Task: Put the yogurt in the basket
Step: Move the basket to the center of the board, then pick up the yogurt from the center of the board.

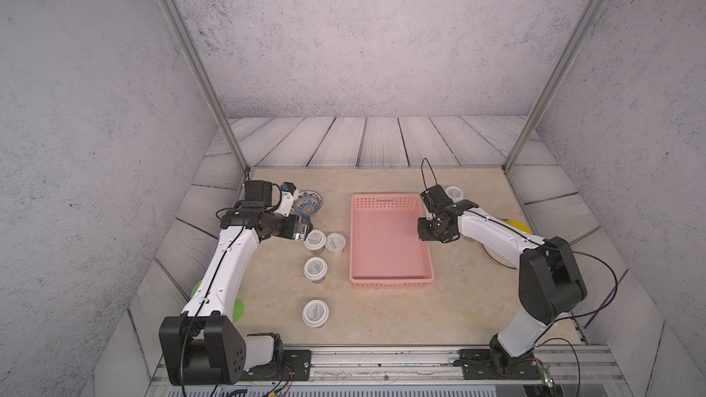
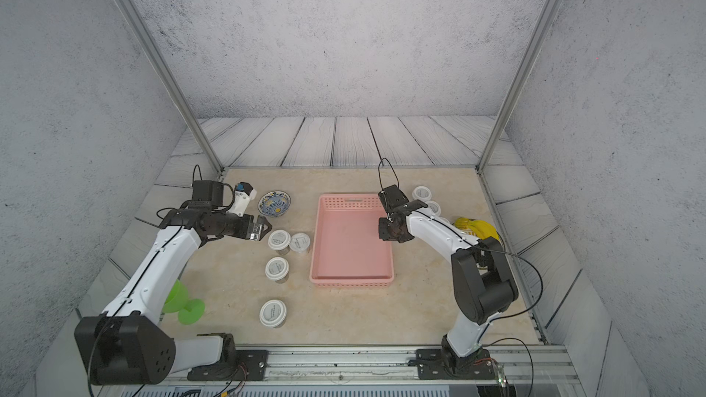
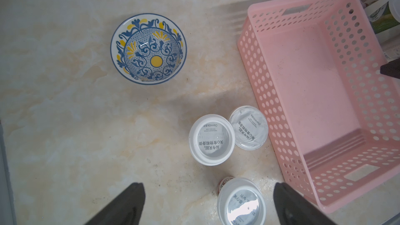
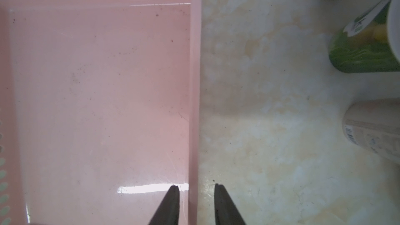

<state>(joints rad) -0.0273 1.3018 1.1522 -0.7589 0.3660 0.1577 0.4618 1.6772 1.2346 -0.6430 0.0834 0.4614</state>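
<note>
Right wrist view: right gripper [image 4: 197, 188] jaws slightly parted, straddling the shallow pink perforated plastic basket [image 4: 194, 83] wall, gripping nothing.
Your left gripper [image 3: 207, 204] gapes empty above the white-lidded yogurt cups [image 3: 211, 139]; descending crooked could topple them.

Both arms share one build: glossy white shells on the long links, with bulky matte black housings at the joints. The left arm [image 1: 229, 261] has a large black shoulder block with a cluster of small round holes in its face. The right arm [image 1: 508, 238] has a rounded black elbow housing. A thin black cable runs along each white link, clipped to it, and loops free near the wrists and the bases. Each base is bolted to a black plate on a silver aluminium rail [image 1: 382, 360], with red and yellow wires trailing there. Beside the left wrist sits a boxy black camera and a white bracket with a blue knob. The fingers [image 3: 121, 206] of each tool are dark, tapered blades.
</note>
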